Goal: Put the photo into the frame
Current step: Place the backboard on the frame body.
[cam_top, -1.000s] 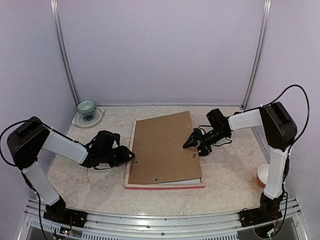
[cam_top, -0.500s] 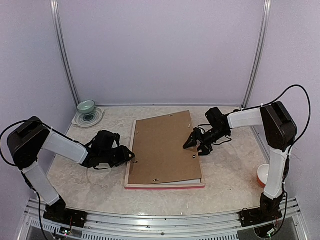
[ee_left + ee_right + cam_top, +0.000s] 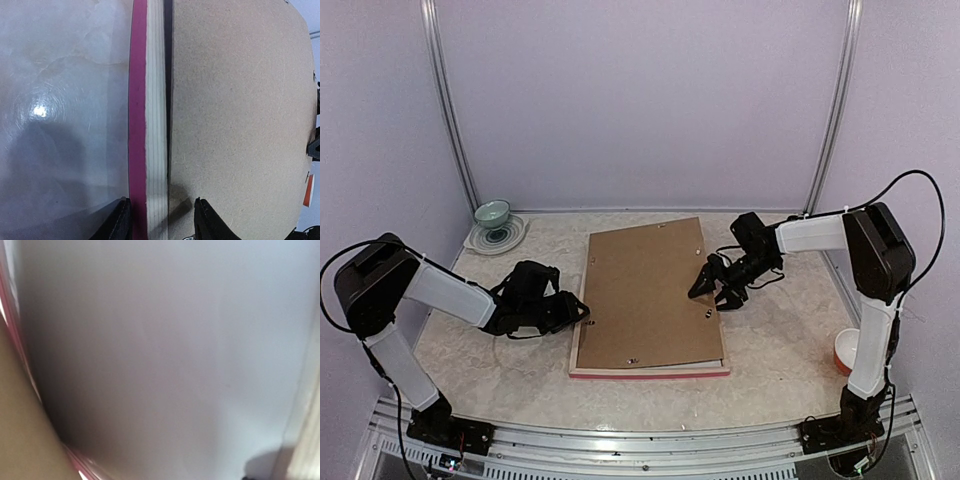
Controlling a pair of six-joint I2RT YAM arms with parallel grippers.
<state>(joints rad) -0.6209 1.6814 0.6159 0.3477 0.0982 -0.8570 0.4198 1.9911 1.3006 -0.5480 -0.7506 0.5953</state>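
Note:
The frame (image 3: 650, 371) lies face down on the table, its pink edge showing along the front. The brown backing board (image 3: 645, 290) rests in it, tilted, its far edge raised. The photo is hidden. My left gripper (image 3: 582, 312) is open and straddles the frame's left rail (image 3: 145, 100): one finger sits outside the pink side, the other over the board (image 3: 235, 100). My right gripper (image 3: 707, 292) is at the board's right edge with its fingers spread. The right wrist view is blurred: a pale surface, the brown board (image 3: 20, 430) at lower left, no fingers.
A green bowl (image 3: 492, 213) on a patterned plate (image 3: 510, 238) stands at the back left corner. An orange and white cup (image 3: 847, 352) sits near the right arm's base. Pale enclosure walls close in the back and sides.
The backing board's far edge has risen and shifted toward the back wall. My right gripper moved slightly back with it. The left arm has not moved.

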